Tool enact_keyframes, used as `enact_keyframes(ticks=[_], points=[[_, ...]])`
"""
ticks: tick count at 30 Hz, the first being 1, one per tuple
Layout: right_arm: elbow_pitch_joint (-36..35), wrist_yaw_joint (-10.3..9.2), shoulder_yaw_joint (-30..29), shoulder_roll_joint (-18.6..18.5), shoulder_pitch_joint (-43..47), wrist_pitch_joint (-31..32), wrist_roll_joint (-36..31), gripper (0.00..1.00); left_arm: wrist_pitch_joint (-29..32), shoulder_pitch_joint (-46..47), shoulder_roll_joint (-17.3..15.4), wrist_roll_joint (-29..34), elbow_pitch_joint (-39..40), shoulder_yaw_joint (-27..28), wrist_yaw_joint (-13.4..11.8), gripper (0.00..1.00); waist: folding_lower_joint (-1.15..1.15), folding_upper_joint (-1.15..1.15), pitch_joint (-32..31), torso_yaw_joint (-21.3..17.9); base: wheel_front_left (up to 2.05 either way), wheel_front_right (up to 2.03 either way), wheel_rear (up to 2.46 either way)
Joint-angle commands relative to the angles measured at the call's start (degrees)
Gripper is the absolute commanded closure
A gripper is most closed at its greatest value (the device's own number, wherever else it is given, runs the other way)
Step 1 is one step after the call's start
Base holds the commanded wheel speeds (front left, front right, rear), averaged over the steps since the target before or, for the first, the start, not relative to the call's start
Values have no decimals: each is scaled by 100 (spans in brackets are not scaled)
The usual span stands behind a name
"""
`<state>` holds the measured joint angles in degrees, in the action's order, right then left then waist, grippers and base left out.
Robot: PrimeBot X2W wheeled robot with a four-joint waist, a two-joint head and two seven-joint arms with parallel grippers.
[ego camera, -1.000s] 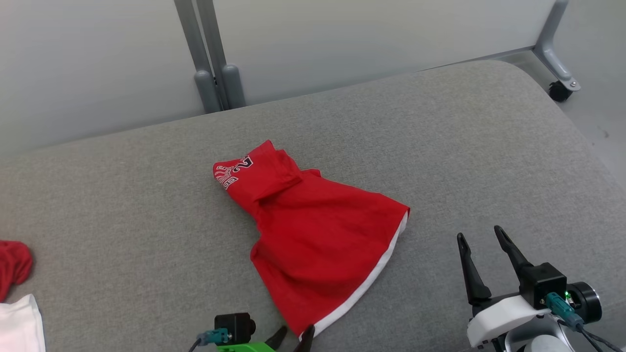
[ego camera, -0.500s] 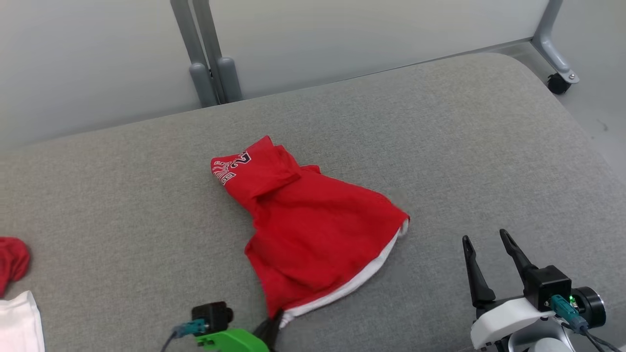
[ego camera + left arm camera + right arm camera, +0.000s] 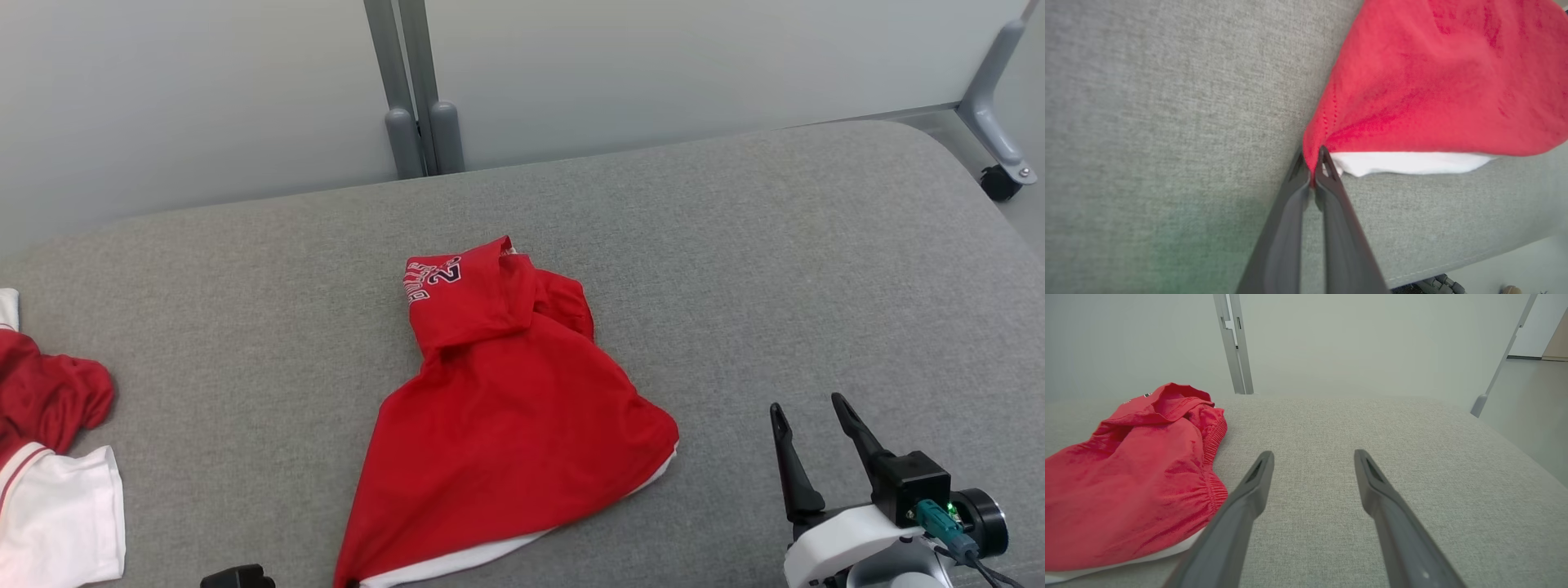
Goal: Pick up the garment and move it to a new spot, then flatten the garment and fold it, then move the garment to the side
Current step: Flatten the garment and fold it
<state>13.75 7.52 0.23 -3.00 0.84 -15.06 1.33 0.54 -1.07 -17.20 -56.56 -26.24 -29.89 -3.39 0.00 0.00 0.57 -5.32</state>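
Observation:
The garment [image 3: 498,408] is a pair of red shorts with a white hem and white lettering, lying crumpled in the middle of the grey cushioned surface [image 3: 735,269]. In the left wrist view my left gripper [image 3: 1312,161] is shut on a lower corner of the garment [image 3: 1433,81], red cloth pinched between its dark fingertips. My right gripper [image 3: 804,425] stands open at the lower right, to the right of the shorts and clear of them. The right wrist view shows its spread fingers [image 3: 1253,486] over bare cushion, with the garment [image 3: 1126,477] to the left.
More red and white clothing [image 3: 49,457] lies at the far left edge of the cushion. Grey metal posts [image 3: 416,122] stand behind the surface, and a frame leg with a caster [image 3: 1000,175] is at the far right. The cushion's front edge [image 3: 1453,261] runs close by my left gripper.
My left gripper has shut on the garment's lower corner and pulled it left and toward me, stretching the cloth into a point. The head view has shifted. The right gripper stays open.

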Motion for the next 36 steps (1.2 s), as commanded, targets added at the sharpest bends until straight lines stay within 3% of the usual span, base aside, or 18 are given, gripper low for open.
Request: enact_keyframes(ticks=[1,5,6,7,8,18,21,24,27,32,36], points=[[14,-6,4,-6,-19,-18,1,0,76,-227,-131,31,-14,29,-205,100,0,0,-32,36,0,0,0],[42,-6,20,-3,-17,-18,-1,0,56,-375,-222,75,328,69,-460,100,0,0,-71,33,0,0,0],[48,-6,19,-4,-9,-18,-1,0,42,-399,-239,82,461,71,-463,93,0,0,-80,27,0,0,0],[54,-6,19,-2,-5,-18,-2,0,39,-419,-258,112,552,52,-480,41,0,0,-87,22,0,0,0],[62,-6,17,-2,-1,-18,-4,0,62,-447,-272,135,676,34,-493,0,0,0,-97,16,0,0,0],[86,-6,76,0,-52,-18,0,0,466,-519,-822,691,2211,-268,-1063,0,0,0,-200,-208,0,0,0],[81,-6,106,-2,-55,-18,3,0,546,-310,-895,898,2825,-351,-1102,0,0,0,-203,-290,0,0,0],[91,-6,167,-8,-112,-18,6,0,752,25,-709,927,3228,-577,-964,0,0,0,-171,-432,0,0,0],[87,-6,215,-5,-168,-18,33,0,1059,487,-495,1032,3091,-922,-757,0,0,0,-96,-593,0,0,0],[132,-6,266,-1,-214,-19,65,0,1363,1220,215,864,2085,-1253,-427,0,0,0,18,-878,0,0,0],[146,-6,284,3,-247,-18,94,0,1161,1706,687,905,1192,-1201,-420,0,0,0,108,-1138,0,0,0]])
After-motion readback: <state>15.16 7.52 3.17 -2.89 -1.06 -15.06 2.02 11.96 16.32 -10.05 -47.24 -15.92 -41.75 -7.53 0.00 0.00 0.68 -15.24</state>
